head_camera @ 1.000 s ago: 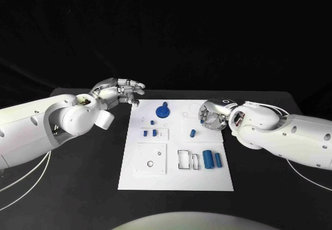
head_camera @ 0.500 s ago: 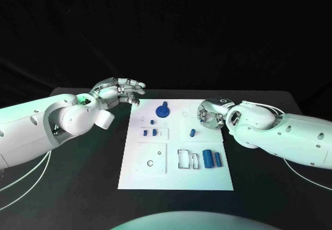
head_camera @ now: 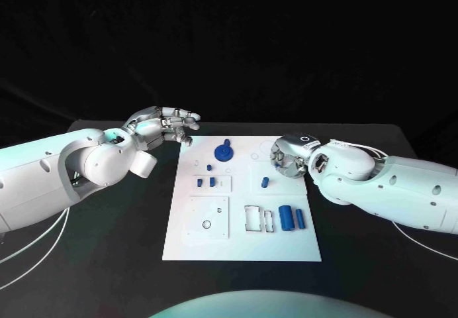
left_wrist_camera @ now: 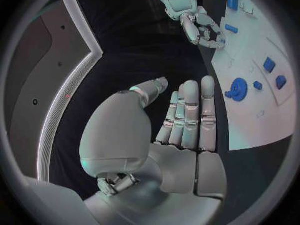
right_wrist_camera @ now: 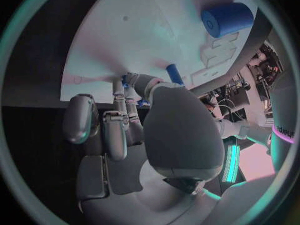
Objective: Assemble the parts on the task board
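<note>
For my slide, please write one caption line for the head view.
Both hands, left hand and right hand, flank the white task board carrying scattered blue parts.

This is a robotics lab or test room, set up for staged trials. A black table (head_camera: 114,225) stands against black backdrops, so that nothing distracts from the work. On it lies a white task board (head_camera: 286,248) with cut-out recesses and small blue parts (head_camera: 285,218), a test fixture and no household thing. Two white robot arms reach over it, thin white cables (head_camera: 38,255) trailing from them. The right wrist view catches, past the table edge, a cluttered bench with equipment and wiring (right_wrist_camera: 234,92).
</note>
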Available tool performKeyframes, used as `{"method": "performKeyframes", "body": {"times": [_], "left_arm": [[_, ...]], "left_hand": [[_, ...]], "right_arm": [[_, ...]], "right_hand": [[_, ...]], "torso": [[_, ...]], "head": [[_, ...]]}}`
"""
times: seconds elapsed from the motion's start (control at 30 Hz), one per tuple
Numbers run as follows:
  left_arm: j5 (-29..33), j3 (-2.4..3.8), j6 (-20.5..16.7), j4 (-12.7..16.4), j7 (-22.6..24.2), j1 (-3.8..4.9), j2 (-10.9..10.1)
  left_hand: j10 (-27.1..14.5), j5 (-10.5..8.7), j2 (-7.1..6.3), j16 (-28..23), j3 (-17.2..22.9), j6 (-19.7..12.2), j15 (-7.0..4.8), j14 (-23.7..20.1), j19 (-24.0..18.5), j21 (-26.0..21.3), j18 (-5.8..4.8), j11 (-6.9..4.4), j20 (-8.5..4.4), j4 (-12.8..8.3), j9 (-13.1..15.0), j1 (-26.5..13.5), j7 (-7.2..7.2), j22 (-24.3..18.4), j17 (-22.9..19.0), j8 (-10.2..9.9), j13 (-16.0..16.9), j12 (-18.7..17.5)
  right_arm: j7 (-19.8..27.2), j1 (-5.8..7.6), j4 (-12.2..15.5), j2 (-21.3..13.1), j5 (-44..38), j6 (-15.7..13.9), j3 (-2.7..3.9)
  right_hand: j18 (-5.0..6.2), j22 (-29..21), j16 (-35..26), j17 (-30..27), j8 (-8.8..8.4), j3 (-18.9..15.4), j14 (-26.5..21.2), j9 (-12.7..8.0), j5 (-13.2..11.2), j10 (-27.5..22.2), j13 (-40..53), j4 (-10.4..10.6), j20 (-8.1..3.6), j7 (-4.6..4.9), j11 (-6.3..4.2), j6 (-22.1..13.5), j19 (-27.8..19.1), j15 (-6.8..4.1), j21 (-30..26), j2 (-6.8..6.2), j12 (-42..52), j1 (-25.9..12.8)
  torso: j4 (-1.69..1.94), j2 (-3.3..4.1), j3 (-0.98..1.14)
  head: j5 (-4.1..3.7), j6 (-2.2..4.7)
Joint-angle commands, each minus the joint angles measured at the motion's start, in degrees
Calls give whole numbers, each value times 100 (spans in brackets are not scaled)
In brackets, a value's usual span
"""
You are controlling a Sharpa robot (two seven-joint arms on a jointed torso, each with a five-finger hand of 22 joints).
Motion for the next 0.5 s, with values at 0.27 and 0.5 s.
{"method": "performKeyframes", "body": {"times": [0.27, 0.5], "left_arm": [[-80, 3, 131, 21, -36, 4, 4], [-110, 1, 70, 19, -1, 3, 3]], "left_hand": [[-11, 36, 23, -38, -35, -63, 13, -12, 53, -35, 62, 30, 10, -2, 12, -6, -4, -11, -10, 35, -10, 35], [-22, 70, 29, -45, -37, -100, 16, -8, 65, -51, 61, 34, 10, -16, 20, 5, 2, -22, -18, 58, -19, 36]], "right_arm": [[-411, -89, 88, 2, -529, -150, -47], [-454, -90, 179, -45, -557, -412, -45]], "right_hand": [[-59, 245, 32, 509, 64, 200, 390, 109, -1, 307, 63, -175, -89, -29, -137, 124, 41, -89, 111, 136, -27, -36], [-65, 268, 31, 500, 73, 271, 391, 146, -27, 358, 81, -222, -100, -40, -148, 148, 51, -100, 138, 120, -54, -88]], "torso": [[0, -6, -1], [0, -2, 2]], "head": [[-19, 5], [-23, -2]]}}
